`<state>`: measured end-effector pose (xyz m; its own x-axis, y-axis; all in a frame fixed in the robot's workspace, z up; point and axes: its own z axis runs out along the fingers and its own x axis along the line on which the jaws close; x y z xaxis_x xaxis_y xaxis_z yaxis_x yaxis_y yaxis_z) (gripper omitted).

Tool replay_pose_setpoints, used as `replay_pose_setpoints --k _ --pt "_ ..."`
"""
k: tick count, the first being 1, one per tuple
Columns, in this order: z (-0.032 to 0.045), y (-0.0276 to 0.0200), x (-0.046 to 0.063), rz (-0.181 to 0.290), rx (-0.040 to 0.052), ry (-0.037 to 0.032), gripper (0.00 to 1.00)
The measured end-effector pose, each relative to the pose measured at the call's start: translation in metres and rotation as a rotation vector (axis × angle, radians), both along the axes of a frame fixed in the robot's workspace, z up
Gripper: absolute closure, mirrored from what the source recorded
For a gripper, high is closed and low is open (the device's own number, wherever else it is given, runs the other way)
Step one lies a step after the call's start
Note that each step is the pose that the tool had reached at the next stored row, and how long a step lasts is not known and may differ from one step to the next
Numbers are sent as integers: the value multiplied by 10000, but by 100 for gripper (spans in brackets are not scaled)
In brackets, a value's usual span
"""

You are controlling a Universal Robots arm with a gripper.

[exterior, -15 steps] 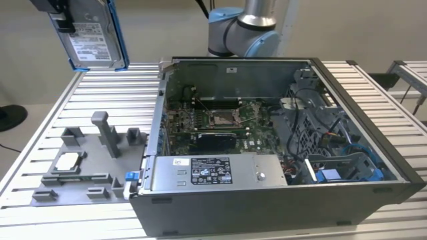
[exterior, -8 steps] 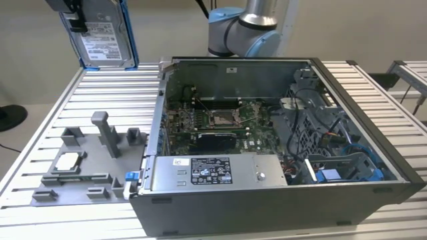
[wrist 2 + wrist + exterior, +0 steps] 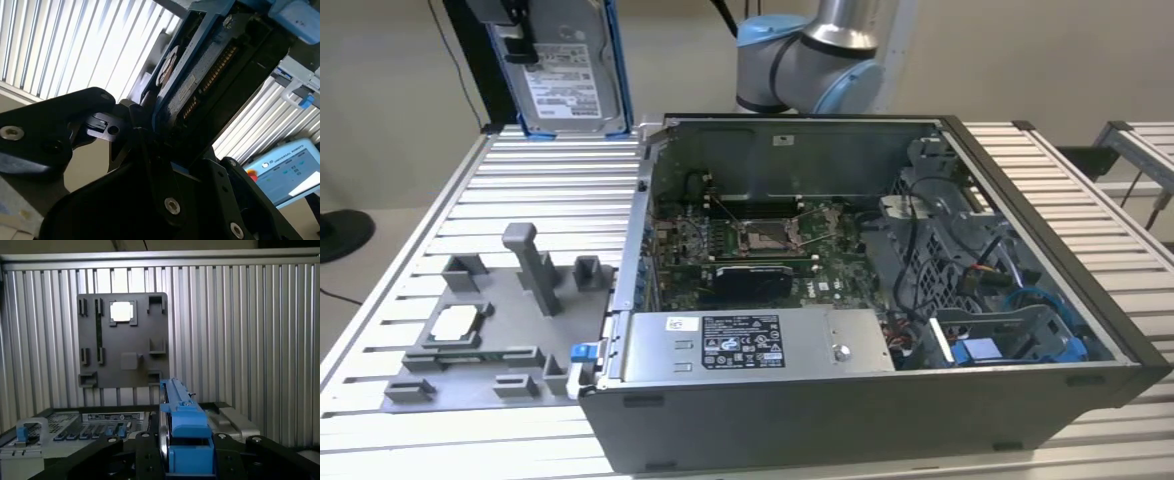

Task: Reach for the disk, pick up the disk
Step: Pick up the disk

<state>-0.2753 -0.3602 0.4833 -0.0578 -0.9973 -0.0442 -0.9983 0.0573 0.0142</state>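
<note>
Open grey metal computer case (image 3: 854, 400) sits on the ribbed aluminium worktop (image 3: 547, 190) beside a grey plastic fixture plate (image 3: 500, 335). Above the worktop's back edge, the silver-grey, blue-railed rectangular disk (image 3: 567, 75) hangs upright, clamped tight in the black tool (image 3: 185, 455).

The work surface is formed by a table (image 3: 414, 250) of ribbed, silver-grey metal slats, and a second table (image 3: 1147, 150) of the same slatted build is set near it at the exterior view's right. A plain, pale beige wall (image 3: 387, 80) is seen behind both, and a pale floor (image 3: 354, 295) is seen past the table's edge at the exterior view's left, where a dark round base (image 3: 336, 235) is stood. The scene is evenly lit throughout; bright glare is thrown back from the slats in the second wrist view.
</note>
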Motion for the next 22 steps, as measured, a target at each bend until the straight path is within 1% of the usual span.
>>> replay_pose_setpoints --k 22 --pt "0 52 986 -1 0 0 100"
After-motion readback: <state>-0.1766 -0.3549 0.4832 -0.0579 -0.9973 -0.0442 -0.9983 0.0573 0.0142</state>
